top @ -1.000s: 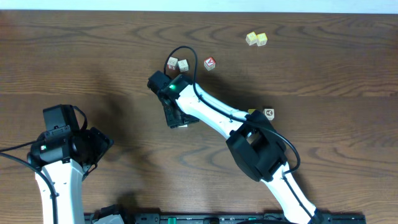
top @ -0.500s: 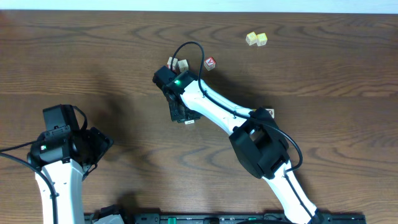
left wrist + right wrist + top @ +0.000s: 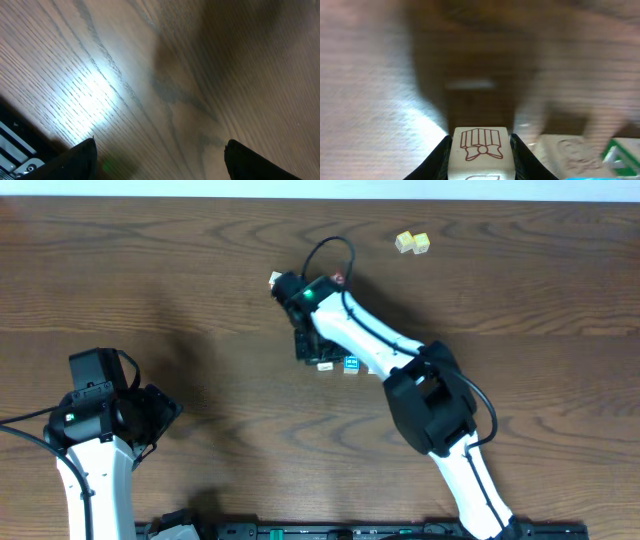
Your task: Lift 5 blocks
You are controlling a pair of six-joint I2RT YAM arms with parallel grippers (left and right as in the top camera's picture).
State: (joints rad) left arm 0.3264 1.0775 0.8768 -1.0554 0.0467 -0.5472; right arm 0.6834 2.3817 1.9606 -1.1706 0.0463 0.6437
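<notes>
1. Wood-grain worktop [image 3: 150,270], dark brown, carries everything. Both arms reach in from its near edge.
2. On the wrist view the right gripper [image 3: 481,156] is clamped on a cream block [image 3: 480,144], one finger against each side. The face toward the camera bears a red line drawing of a bow-tied box. Cannot tell whether the block is clear of the wood, as the background is blurred.
3. Overhead, the right gripper [image 3: 310,352] sits about mid-worktop, somewhat toward the far edge.
4. Wrist view, just right of the held one: a second cream block [image 3: 565,152], then a green-marked block [image 3: 620,157] at the frame edge.
5. Overhead, a blue block [image 3: 351,364] lies near the gripper tip, with a white cube face [image 3: 325,366] between them. Cannot tell which block that face belongs to.
6. Near the near-left corner the left gripper [image 3: 165,410] hangs with fingers wide apart over bare wood.
7. Toward the far edge, right of middle, a pale yellow pair [image 3: 412,243] rests, the two cubes touching, well apart from both arms.
</notes>
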